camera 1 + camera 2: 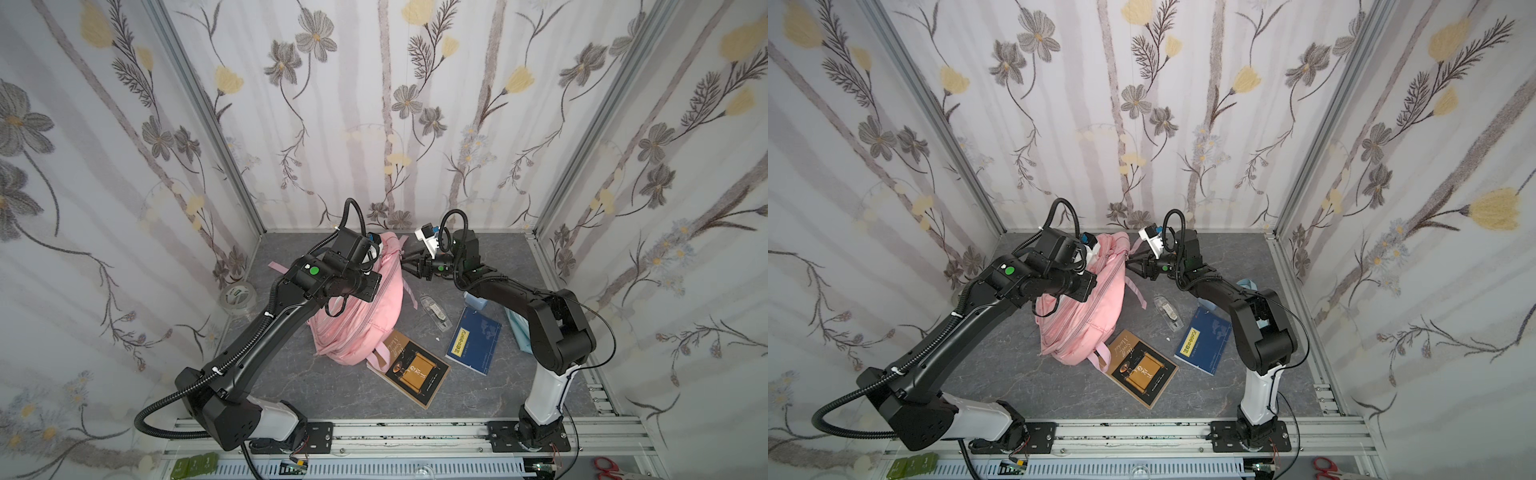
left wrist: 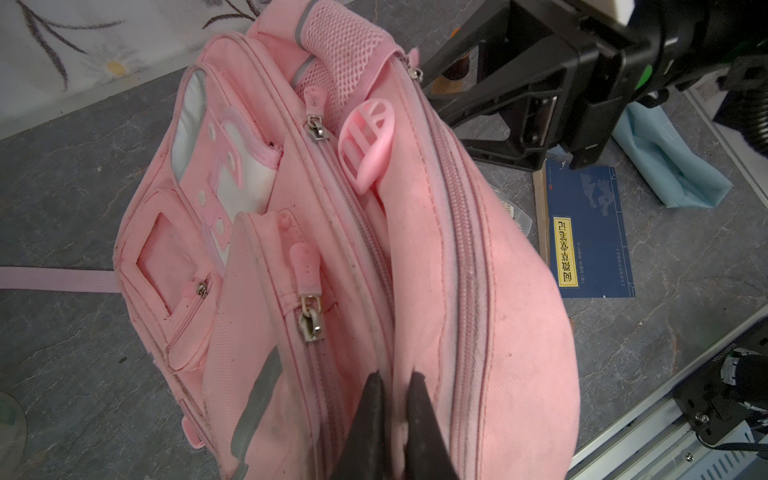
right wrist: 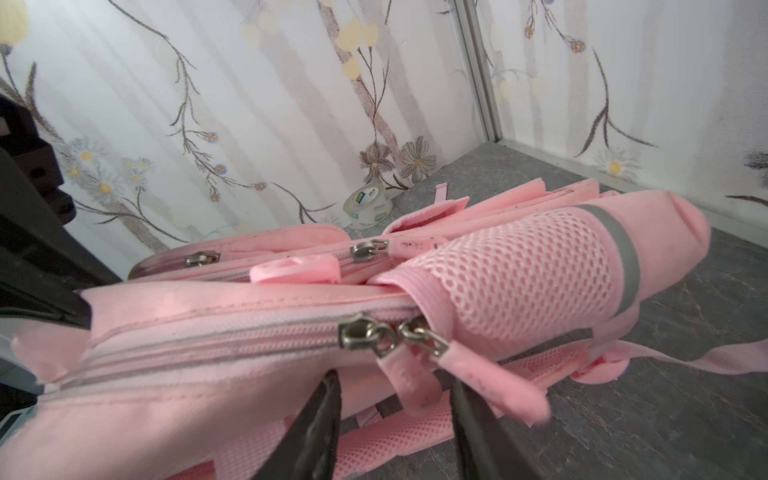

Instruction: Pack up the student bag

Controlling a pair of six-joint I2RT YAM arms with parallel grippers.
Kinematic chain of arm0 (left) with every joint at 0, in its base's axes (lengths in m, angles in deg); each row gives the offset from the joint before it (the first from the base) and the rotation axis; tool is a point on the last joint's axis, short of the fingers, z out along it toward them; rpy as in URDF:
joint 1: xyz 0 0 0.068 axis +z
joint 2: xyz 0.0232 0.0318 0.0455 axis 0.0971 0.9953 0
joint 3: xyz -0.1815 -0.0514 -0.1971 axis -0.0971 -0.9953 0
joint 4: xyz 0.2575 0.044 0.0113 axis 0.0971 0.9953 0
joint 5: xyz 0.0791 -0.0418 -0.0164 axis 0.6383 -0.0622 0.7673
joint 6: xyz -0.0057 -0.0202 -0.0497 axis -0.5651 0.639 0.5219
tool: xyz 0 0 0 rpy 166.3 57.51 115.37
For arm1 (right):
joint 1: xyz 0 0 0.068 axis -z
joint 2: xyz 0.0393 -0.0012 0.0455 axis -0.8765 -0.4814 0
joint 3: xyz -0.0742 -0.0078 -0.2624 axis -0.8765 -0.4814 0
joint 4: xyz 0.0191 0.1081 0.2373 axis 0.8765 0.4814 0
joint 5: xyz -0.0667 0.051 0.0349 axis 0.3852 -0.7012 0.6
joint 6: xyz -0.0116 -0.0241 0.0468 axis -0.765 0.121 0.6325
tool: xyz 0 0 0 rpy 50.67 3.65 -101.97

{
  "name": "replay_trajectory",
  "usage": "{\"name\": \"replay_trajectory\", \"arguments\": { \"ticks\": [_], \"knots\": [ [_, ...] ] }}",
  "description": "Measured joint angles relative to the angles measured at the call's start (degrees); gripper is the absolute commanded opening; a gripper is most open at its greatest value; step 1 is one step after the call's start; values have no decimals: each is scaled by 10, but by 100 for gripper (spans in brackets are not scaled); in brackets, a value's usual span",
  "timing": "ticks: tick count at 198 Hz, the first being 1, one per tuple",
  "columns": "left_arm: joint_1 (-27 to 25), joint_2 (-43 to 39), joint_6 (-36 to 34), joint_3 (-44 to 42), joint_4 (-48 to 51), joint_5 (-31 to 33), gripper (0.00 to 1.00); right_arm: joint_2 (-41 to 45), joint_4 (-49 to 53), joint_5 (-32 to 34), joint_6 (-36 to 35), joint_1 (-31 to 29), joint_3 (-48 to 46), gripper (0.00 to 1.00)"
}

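You have a grey, stone-look table (image 1: pixel 291 374) with flowery walls (image 1: pixel 374 124) on its left, back and right sides. A metal rail (image 1: pixel 415 432) runs along the front edge.

Start at the left edge of the table. One tape roll (image 1: pixel 237 297) sits there, well apart from everything else.

Next comes your left gripper (image 2: pixel 397 376). It is clenched tight on a fold of the pink cloth of the student bag (image 1: pixel 365 307), by a zipper line. There is one bag, and it is the biggest thing here. It lies in the middle of the table and reaches toward the back edge.

Your right gripper (image 3: pixel 392 376) is at the back end of the bag. Its jaws stand apart and grip nothing. Two zipper pulls (image 3: pixel 494 386) hang just by its fingers.

Now count the books: two. One brown book (image 1: pixel 415 372) lies near the front, and one corner is tucked under the bag. One blue book (image 1: pixel 473 334) lies to its right, apart from it.

One clear plastic case (image 1: pixel 435 312) lies between the bag and the blue book.

One light-blue pouch (image 1: pixel 517 328) sits near the right edge, partly hidden behind your right arm.
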Motion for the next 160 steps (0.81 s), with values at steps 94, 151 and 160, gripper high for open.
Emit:
{"name": "replay_trajectory", "arguments": {
  "ticks": [94, 151, 160],
  "knots": [
    [2, 7, -8, 8, 7, -5, 0, -23, -179, -60, 116, 17, -28, 46],
    [2, 4, -15, 6, 7, -11, 0, -45, -191, -65, 124, 13, -21, 46],
    [2, 2, -15, 3, 7, -12, 0, -49, -191, -65, 124, 12, -20, 46]
  ]
}}
